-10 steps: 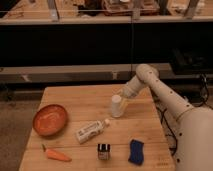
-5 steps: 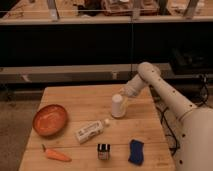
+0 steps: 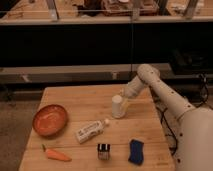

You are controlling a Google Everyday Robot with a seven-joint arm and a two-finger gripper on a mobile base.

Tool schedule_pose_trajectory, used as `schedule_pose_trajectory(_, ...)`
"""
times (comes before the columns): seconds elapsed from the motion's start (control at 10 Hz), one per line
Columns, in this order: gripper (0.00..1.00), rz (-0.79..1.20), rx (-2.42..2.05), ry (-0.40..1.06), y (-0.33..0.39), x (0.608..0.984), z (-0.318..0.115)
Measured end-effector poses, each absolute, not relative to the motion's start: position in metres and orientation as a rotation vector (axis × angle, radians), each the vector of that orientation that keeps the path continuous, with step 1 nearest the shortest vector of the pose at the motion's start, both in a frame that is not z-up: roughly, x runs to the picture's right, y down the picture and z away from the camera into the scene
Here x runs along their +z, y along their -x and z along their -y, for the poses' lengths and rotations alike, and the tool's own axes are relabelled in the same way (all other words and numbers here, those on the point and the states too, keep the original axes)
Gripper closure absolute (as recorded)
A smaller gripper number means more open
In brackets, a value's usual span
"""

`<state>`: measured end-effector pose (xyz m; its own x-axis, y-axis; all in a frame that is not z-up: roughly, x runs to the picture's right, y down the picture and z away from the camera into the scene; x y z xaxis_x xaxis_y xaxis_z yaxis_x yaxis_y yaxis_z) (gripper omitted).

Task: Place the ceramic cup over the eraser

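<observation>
The ceramic cup (image 3: pixel 117 106) is a small whitish cylinder standing upright on the wooden table (image 3: pixel 85 100), right of centre. My gripper (image 3: pixel 123 98) is right at the cup's upper right side, at the end of the white arm that reaches in from the right. A small black-and-white block (image 3: pixel 103 151), which may be the eraser, lies near the table's front edge, well below the cup.
An orange bowl (image 3: pixel 50 120) sits at the left. A white labelled tube with a cap (image 3: pixel 91 131) lies in the middle. A carrot (image 3: pixel 57 155) lies at the front left. A blue sponge-like block (image 3: pixel 135 151) lies at the front right.
The arm and gripper have shifted slightly at the cup. The cup stays at almost the same spot on the table.
</observation>
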<state>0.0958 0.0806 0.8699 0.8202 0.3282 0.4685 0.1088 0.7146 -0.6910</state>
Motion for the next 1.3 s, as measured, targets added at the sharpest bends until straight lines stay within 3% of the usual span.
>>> schedule_pose_trajectory(0.1,0.20,0.610,0.131,0.777,-0.097,0.871,-0.081)
schedule_pose_trajectory(1.3,0.20,0.538,-0.106,0.762,-0.076,0.854,-0.077)
